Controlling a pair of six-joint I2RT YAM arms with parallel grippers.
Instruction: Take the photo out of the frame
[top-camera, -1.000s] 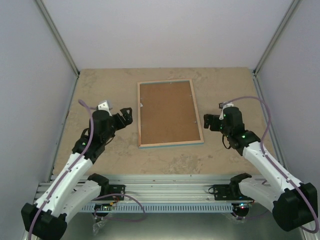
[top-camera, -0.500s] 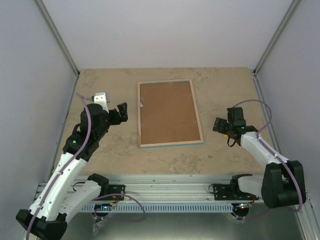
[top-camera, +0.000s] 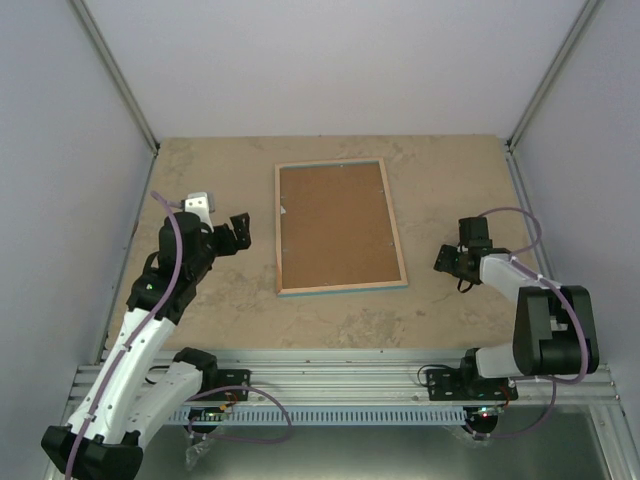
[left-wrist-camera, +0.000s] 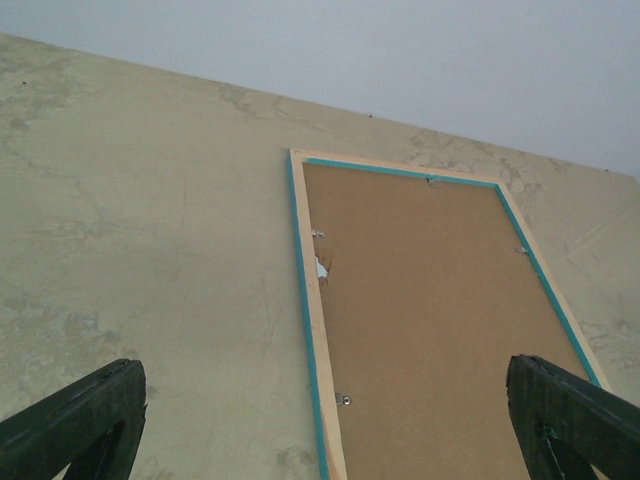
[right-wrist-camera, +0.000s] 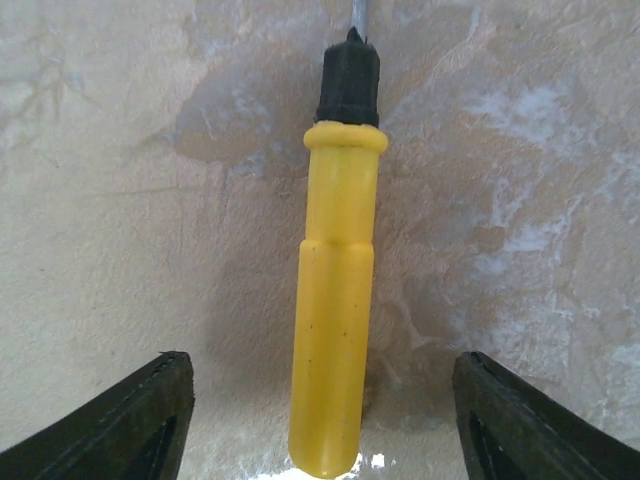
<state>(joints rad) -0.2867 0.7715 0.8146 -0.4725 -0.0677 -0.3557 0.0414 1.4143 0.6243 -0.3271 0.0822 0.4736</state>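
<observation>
Your right gripper (top-camera: 452, 262) has swung away from the frame (top-camera: 339, 225) and now straddles a yellow screwdriver (right-wrist-camera: 335, 340) on the worktop (top-camera: 450, 170), jaws narrowing but clear of the handle. Your left gripper (top-camera: 238, 228) stays wide, left of the frame. The frame lies back-up mid-worktop, the photo hidden underneath. You're probably fetching a tool for the tabs (left-wrist-camera: 343, 399).

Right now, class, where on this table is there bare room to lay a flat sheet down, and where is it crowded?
Free: the table at its far right corner, between the frame and the right wall; the near strip between frame and rail. Crowded: beside the frame, where the left gripper hovers and the right gripper straddles a yellow-handled screwdriver.
</observation>
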